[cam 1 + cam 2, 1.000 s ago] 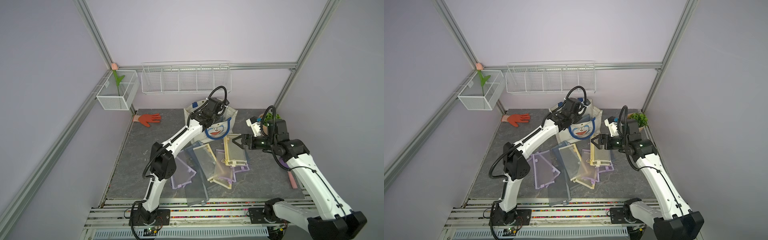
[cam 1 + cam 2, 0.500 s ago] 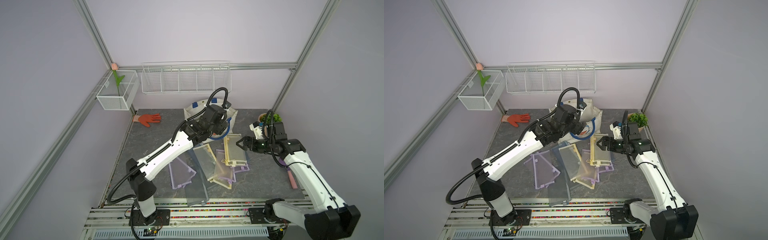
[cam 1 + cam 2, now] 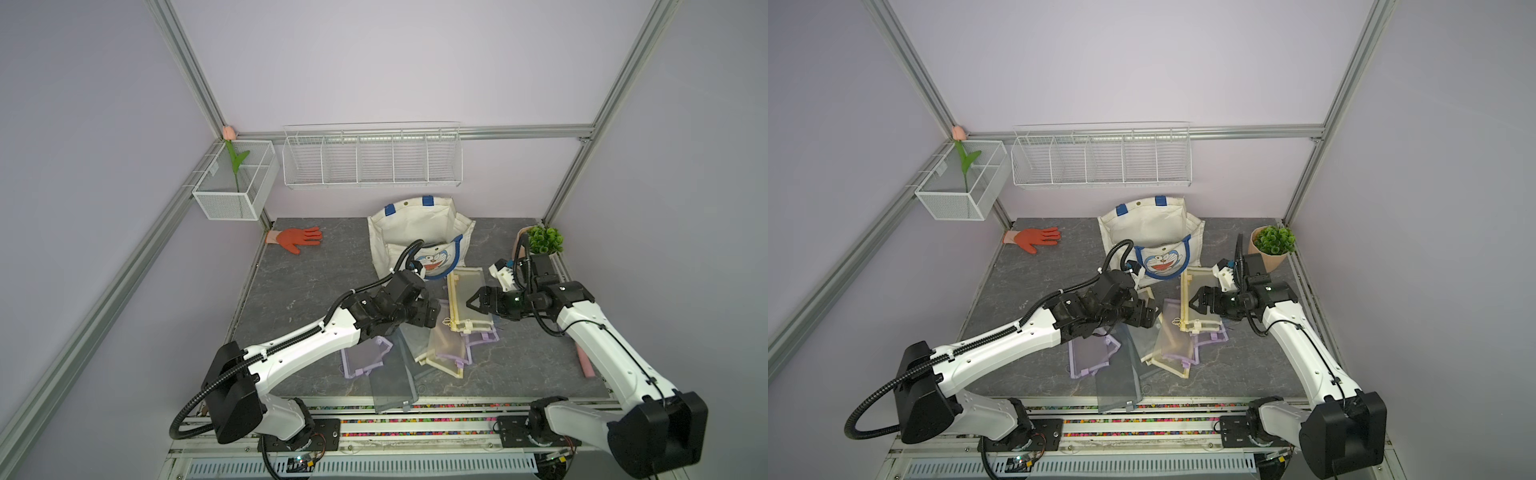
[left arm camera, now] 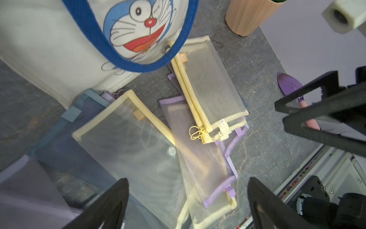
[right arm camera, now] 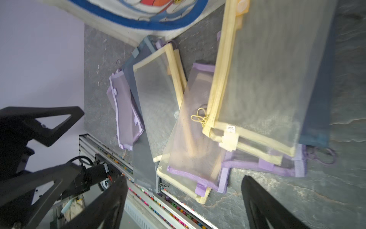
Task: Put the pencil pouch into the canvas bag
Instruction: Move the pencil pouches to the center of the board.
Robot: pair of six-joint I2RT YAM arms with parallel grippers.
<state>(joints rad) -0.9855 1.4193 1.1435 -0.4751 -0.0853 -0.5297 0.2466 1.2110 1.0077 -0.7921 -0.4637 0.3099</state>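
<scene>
The cream canvas bag (image 3: 419,237) (image 3: 1152,230) with blue handles and a cartoon cat face (image 4: 138,29) stands open-mouthed at the back middle. Just in front of it lie several mesh pencil pouches in yellow, purple and grey, overlapping in a pile. A yellow pencil pouch (image 3: 467,297) (image 3: 1198,299) (image 4: 208,89) (image 5: 257,79) lies on top, nearest the bag. My left gripper (image 3: 434,311) (image 3: 1152,316) (image 4: 186,190) hovers open above the pile's left half, holding nothing. My right gripper (image 3: 471,300) (image 3: 1192,301) (image 5: 184,190) hangs open and empty at the yellow pouch's right edge.
An orange glove (image 3: 297,239) lies at the back left. A potted plant (image 3: 540,241) stands at the back right, a pink stick (image 3: 584,365) along the right edge. Wire baskets (image 3: 372,160) hang on the back wall. A grey pouch (image 3: 390,386) reaches the front rail.
My left gripper has opened and pulled back from the bag's mouth to above the pouch pile. My right gripper has sunk a little and come nearer the front.
</scene>
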